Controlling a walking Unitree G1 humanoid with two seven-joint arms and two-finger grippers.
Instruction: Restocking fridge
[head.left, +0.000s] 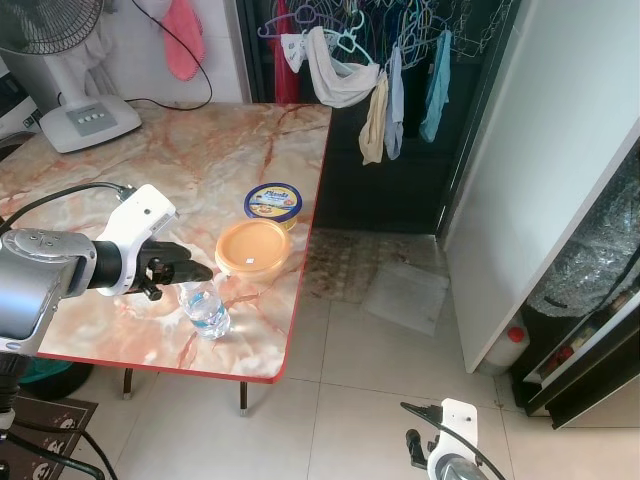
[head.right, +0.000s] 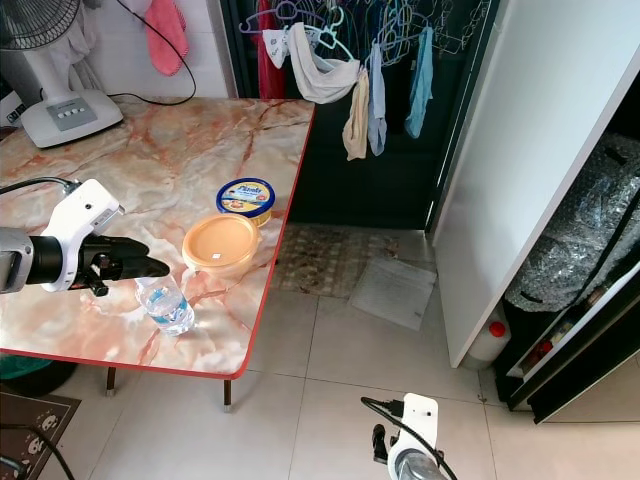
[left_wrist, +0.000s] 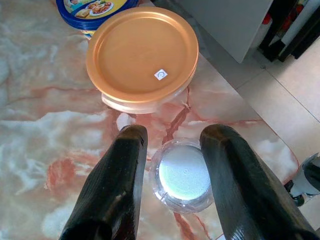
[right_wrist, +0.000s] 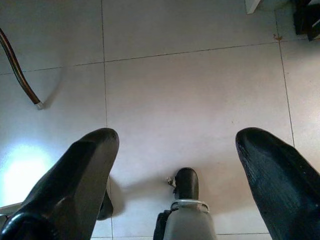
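A small clear water bottle (head.left: 207, 310) with a white cap (left_wrist: 184, 175) stands upright near the front edge of the marble table (head.left: 150, 170). My left gripper (head.left: 200, 270) hovers just above it, open, with its black fingers (left_wrist: 125, 165) either side of the cap and nothing held. Just beyond the bottle sits a tub with an orange lid (head.left: 253, 247), and behind that a blue-lidded tub (head.left: 273, 200). My right gripper (right_wrist: 177, 150) hangs low over the tiled floor, open and empty. The fridge (head.left: 590, 290) stands open at the far right, its inside dark.
A white fan (head.left: 80, 110) stands at the table's back left. Clothes on hangers (head.left: 370, 60) fill a dark doorway behind. The white fridge door (head.left: 540, 170) juts out on the right. A grey mat (head.left: 405, 295) lies on the tiles between table and fridge.
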